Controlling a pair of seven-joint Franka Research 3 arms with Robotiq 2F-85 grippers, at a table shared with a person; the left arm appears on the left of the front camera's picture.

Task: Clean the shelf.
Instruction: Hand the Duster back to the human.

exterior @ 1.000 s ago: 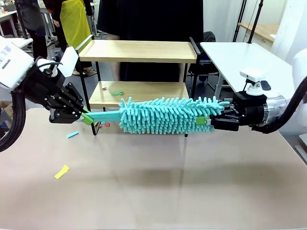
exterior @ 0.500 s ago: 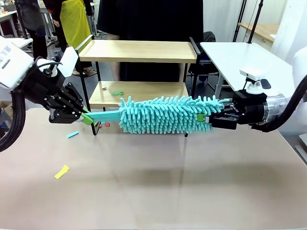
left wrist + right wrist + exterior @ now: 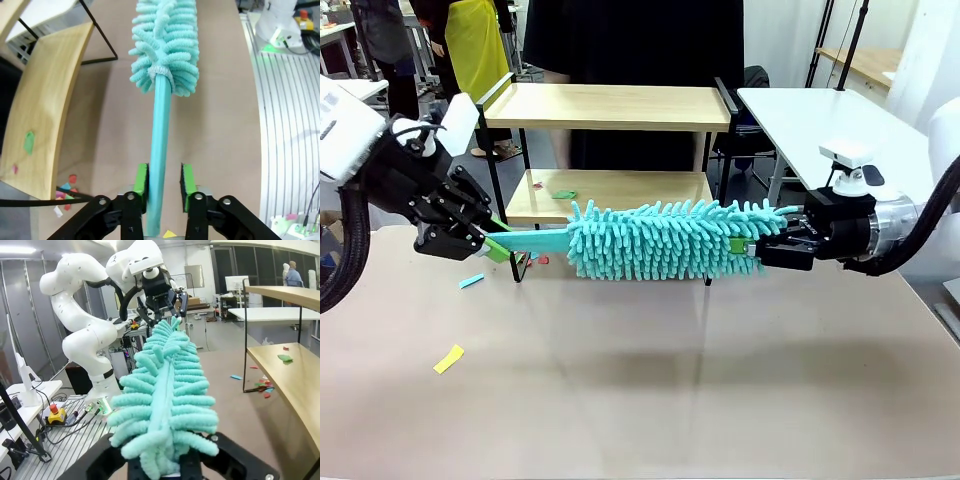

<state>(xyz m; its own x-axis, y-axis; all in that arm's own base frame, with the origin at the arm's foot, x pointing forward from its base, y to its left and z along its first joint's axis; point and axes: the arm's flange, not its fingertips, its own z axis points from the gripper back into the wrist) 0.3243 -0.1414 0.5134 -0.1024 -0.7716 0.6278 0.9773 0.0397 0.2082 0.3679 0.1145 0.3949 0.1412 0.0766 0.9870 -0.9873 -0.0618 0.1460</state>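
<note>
**Duster held between both arms in front of the shelf**

On my left gripper (image 3: 165, 186) the green pads (image 3: 141, 181) stand apart on either side of the duster's flat teal handle (image 3: 159, 150). One pad lies against the handle and the other shows a clear gap, so I read these jaws as parted, not clamping. From the front camera that gripper (image 3: 492, 247) sits at the handle's end, well above the beige tabletop (image 3: 640, 390).

My right gripper (image 3: 752, 254) is closed on the fluffy end of the teal duster (image 3: 660, 240). In its wrist camera the chenille head (image 3: 165, 405) rises straight out of the clamped fingers and hides the pads.

The duster lies roughly level between the two arms, its head crossing in front of the lower board of the shelf (image 3: 610, 150). The shelf stands at the far side of the tabletop, just behind the duster, with its two light wooden boards and thin black legs. The top board looks bare. The lower board carries a few small scraps, among them a green one (image 3: 564, 194).

More coloured scraps lie by the shelf's left leg (image 3: 535, 260). A pale blue slip (image 3: 471, 281) and a yellow slip (image 3: 448, 358) lie farther out on the tabletop. A person in dark clothes (image 3: 630, 40) stands behind the shelf.
</note>
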